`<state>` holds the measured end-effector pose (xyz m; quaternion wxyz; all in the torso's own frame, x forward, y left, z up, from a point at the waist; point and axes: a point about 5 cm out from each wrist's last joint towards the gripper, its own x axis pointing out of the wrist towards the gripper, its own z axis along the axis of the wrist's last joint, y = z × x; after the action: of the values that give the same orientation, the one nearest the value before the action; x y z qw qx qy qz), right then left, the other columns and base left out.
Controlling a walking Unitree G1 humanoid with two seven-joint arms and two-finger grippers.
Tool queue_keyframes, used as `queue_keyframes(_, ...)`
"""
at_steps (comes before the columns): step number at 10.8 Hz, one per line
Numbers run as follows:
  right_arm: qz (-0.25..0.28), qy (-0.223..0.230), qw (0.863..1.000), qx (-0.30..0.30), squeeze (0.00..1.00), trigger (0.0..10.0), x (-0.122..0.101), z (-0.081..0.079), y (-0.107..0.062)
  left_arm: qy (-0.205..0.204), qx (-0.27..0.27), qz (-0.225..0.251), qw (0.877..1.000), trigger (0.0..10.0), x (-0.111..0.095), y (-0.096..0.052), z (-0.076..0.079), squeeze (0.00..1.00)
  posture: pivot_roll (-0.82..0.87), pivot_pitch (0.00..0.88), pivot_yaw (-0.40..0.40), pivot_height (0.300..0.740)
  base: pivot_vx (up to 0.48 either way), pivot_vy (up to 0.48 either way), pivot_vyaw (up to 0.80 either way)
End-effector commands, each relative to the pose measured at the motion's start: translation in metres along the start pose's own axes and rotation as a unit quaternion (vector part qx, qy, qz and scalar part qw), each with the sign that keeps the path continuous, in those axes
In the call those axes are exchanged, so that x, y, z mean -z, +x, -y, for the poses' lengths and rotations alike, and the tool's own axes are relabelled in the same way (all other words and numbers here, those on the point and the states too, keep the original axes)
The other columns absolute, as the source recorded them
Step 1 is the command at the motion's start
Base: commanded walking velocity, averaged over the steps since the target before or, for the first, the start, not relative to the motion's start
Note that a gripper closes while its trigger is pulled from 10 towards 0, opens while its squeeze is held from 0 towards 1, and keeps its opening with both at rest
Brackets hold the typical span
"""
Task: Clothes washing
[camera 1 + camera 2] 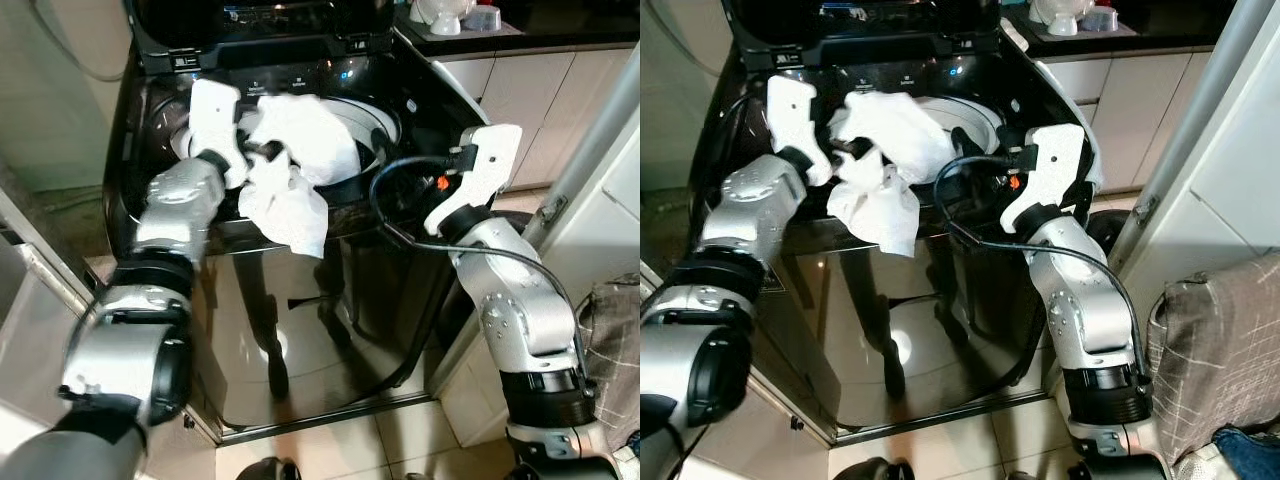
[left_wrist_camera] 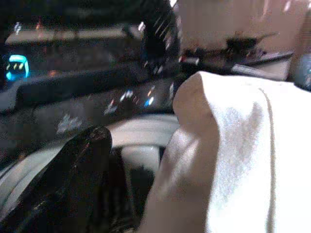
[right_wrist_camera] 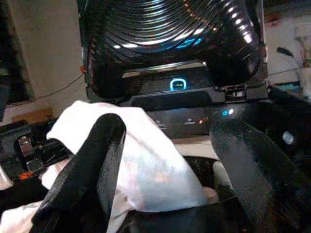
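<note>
Nearest: tiled floor [image 1: 400,430] in front of the machine, glossy black front panel [image 1: 300,330] of the top-load washing machine [image 1: 940,300] reflecting the room. A checked fabric cushion [image 1: 1215,340] sits off to the robot's right, against a white door [image 1: 1240,150].

Right arm is bent up in front of the washer's right corner, black cable looping off the wrist. Right gripper [image 3: 170,170] is spread wide, nothing between the fingers [image 3: 92,170]; it hovers just short of the tub rim, pointing at the cloth and the control panel.

Left arm reaches in from the left over the washer's front edge. Left gripper [image 1: 262,152] is open, with the white cloth [image 1: 295,170] draped over its right finger (bunched, one black finger [image 2: 73,174] visible right beside the fabric in the wrist view). Cloth is held up over the tub opening [image 1: 375,130]; upper part billows above the drum, lower part hangs over the front lip and down onto the front panel.

Behind that: control strip [image 3: 194,116] with small blue lights, then the raised dark lid [image 3: 170,43], ribbed, standing open. A lit blue indicator [image 3: 178,84] glows at the lid's base.

Far right: kitchen counter [image 1: 520,40] with white items on top, pale cabinets [image 1: 540,100] below.
</note>
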<state>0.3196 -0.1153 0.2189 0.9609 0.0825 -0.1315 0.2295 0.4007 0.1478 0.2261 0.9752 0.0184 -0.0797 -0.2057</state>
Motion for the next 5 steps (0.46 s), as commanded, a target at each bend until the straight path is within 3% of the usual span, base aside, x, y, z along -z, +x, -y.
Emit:
queue_keyframes(1, 0.005, -0.004, 1.000, -0.002, 0.00, 10.0, -0.002, -0.002, 0.005, 0.005, 0.013, 0.033, 0.999, 10.0, -0.015, 0.003, 0.005, 0.00, -0.16, 0.000, 0.060, 0.740, 0.000, 0.000, 0.00)
queue_keyframes(2, -0.002, 0.004, 1.000, -0.004, 0.00, 10.0, 0.005, -0.002, 0.014, -0.004, 0.033, 0.096, 0.995, 10.0, -0.045, 0.006, 0.015, 0.00, -0.14, 0.000, 0.053, 0.740, 0.000, 0.000, 0.00)
queue_keyframes(3, 0.000, 0.012, 1.000, -0.006, 0.00, 10.0, 0.005, -0.002, 0.018, -0.017, 0.031, 0.112, 0.993, 10.0, -0.055, 0.008, 0.013, 0.00, -0.14, 0.000, 0.053, 0.740, 0.000, 0.000, 0.00)
queue_keyframes(4, 0.003, 0.027, 1.000, -0.015, 0.00, 10.0, 0.007, -0.005, 0.027, -0.067, 0.023, 0.126, 0.989, 10.0, -0.060, 0.010, 0.012, 0.00, -0.14, 0.000, 0.058, 0.740, 0.000, 0.000, 0.00)
queue_keyframes(5, -0.003, 0.039, 0.999, -0.024, 0.00, 10.0, 0.013, -0.012, 0.039, -0.085, 0.018, 0.127, 0.988, 10.0, -0.058, 0.010, 0.016, 0.00, -0.14, 0.000, 0.060, 0.740, 0.000, 0.000, 0.00)
